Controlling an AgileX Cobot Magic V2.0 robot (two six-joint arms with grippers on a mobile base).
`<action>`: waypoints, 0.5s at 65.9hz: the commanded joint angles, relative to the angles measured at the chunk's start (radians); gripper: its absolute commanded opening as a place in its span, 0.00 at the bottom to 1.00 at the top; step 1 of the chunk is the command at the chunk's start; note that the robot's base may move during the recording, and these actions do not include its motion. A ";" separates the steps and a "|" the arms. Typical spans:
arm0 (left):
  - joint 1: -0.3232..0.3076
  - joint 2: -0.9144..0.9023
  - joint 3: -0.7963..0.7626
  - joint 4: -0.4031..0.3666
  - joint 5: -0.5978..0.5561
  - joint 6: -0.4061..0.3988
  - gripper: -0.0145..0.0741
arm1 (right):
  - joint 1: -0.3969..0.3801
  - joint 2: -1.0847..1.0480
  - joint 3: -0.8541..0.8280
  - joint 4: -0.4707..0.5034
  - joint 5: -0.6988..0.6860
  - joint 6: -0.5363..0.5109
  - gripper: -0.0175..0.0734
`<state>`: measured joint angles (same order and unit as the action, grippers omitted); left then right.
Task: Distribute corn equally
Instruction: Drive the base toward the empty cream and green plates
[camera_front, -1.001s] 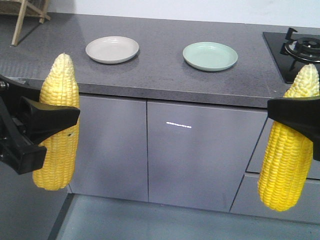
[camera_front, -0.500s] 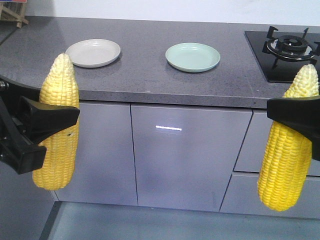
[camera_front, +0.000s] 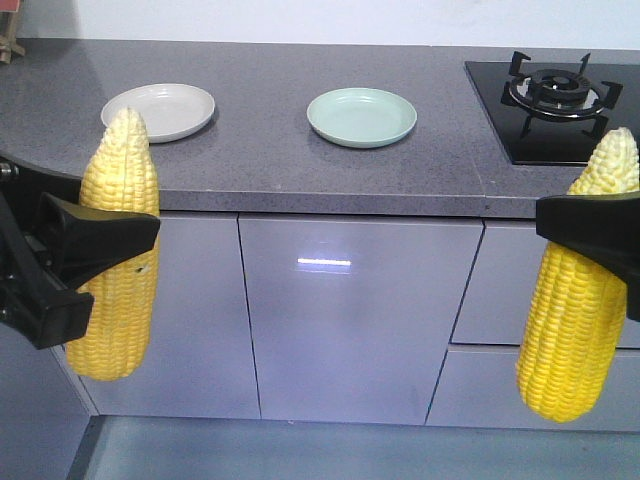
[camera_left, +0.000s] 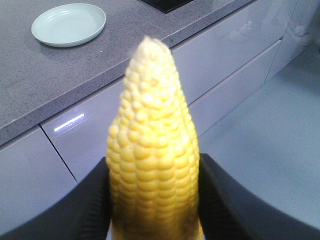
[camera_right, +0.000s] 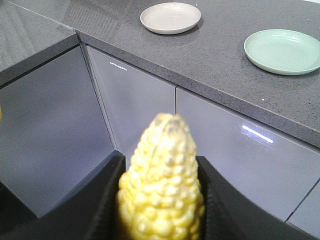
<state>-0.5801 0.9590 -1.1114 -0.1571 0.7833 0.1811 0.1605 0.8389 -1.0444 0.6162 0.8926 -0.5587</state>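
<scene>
White plate (camera_front: 158, 110), green plate (camera_front: 361, 116) shifted left; corn (camera_front: 120, 165) stays gripped.

Right up close, a corn cob (camera_right: 162, 190) stands with its pale, tapered tip upward, gripped in the right gripper (camera_right: 162, 212) — black jaws pressed against both its sides. Beyond it runs a speckled grey countertop (camera_right: 220, 67). Two empty plates sit on it, well apart: a white plate (camera_right: 170, 17) to the left and a pale green plate (camera_right: 282, 51) to the right. Glossy grey cabinet doors (camera_right: 142, 105) below catch a streak of light.
</scene>
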 joint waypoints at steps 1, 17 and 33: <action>0.002 -0.008 -0.022 -0.017 -0.066 -0.002 0.45 | -0.005 -0.004 -0.024 0.026 -0.060 -0.006 0.38; 0.002 -0.008 -0.022 -0.017 -0.066 -0.002 0.45 | -0.005 -0.004 -0.024 0.026 -0.060 -0.006 0.38; 0.002 -0.008 -0.022 -0.017 -0.066 -0.002 0.45 | -0.005 -0.004 -0.024 0.026 -0.060 -0.006 0.38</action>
<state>-0.5801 0.9590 -1.1114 -0.1571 0.7833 0.1811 0.1605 0.8389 -1.0444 0.6162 0.8926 -0.5587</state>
